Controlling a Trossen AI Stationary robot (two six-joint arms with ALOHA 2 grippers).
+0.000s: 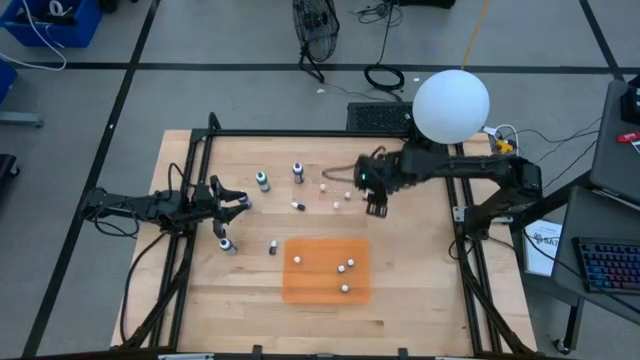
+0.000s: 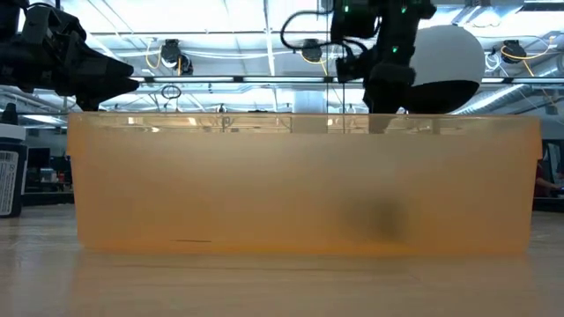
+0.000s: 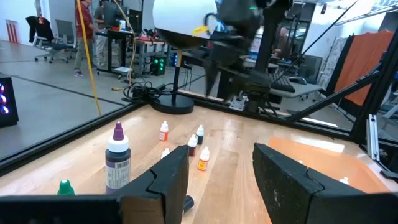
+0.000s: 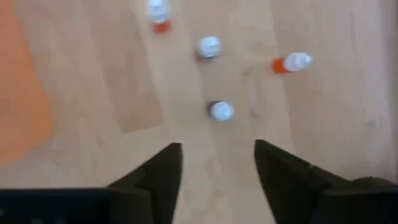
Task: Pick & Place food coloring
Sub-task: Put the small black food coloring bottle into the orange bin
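Observation:
Food coloring bottles are on the wooden table: a teal one (image 1: 262, 181), a purple one (image 1: 298, 172) (image 3: 117, 158), a small dark one (image 1: 297, 206) on its side, and two more near the tray (image 1: 272, 247) (image 1: 226, 243). Small orange and dark white-capped bottles (image 4: 221, 111) (image 4: 209, 48) stand under my right gripper. My right gripper (image 1: 376, 208) (image 4: 217, 152) hangs open above them, pointing down. My left gripper (image 1: 240, 200) (image 3: 221, 158) is open and level, left of the bottles, and touches nothing.
An orange translucent tray (image 1: 300, 285) (image 2: 308, 185) sits near the table's front edge with four white-capped items inside. A white globe lamp (image 1: 451, 105) stands over the right arm's base. Black frame rails run along the table's edges.

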